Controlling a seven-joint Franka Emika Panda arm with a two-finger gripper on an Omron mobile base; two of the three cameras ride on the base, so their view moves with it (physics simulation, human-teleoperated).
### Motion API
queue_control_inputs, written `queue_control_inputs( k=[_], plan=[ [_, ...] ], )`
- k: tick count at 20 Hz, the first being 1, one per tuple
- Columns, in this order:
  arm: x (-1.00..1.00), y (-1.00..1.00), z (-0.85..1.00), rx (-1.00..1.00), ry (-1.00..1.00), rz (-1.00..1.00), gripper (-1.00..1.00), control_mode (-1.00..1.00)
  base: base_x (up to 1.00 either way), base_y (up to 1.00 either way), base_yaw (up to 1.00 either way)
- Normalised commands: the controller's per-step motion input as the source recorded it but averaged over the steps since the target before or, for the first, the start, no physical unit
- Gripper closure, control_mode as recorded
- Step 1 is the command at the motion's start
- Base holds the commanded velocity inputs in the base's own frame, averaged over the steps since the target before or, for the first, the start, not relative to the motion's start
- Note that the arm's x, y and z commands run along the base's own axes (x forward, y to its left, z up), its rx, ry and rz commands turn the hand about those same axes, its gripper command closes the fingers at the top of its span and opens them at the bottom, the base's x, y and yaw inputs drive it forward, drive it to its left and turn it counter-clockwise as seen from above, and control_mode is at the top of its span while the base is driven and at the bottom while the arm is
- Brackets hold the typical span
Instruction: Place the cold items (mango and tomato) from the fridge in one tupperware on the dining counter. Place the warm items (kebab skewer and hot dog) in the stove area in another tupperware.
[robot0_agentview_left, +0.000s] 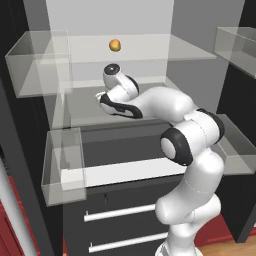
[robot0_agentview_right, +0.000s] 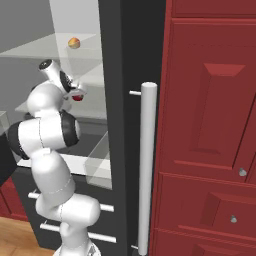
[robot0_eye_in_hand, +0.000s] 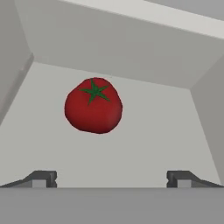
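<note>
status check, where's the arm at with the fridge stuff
Gripper inside fridge, jaws wide open, empty. Round red tomato with green stem ahead on the shelf, not yet gripped. Small orange-yellow mango one shelf up. Nothing between jaws and tomato.

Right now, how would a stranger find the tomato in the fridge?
Look into the open fridge. The tomato sits on the middle shelf, just ahead of the open gripper. It is red with a green star-shaped stem, unlike the orange-yellow mango on the shelf above.

Mango (robot0_agentview_left: 115, 45) on upper fridge shelf (robot0_agentview_left: 190, 50); tomato (robot0_eye_in_hand: 93, 105) on shelf below, ahead of tool (robot0_eye_in_hand: 111, 178).
</note>
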Motion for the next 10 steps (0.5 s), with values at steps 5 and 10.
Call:
queue_control_inputs(
  k=[5, 10],
  plan=[
    [0.26, 0.02, -0.08, 0.0, 0.0, 0.0, -1.0, -1.0, 0.0, 0.0, 0.0],
    [0.27, 0.01, -0.12, 0.0, 0.0, 0.0, -1.0, -1.0, 0.0, 0.0, 0.0]
  ],
)
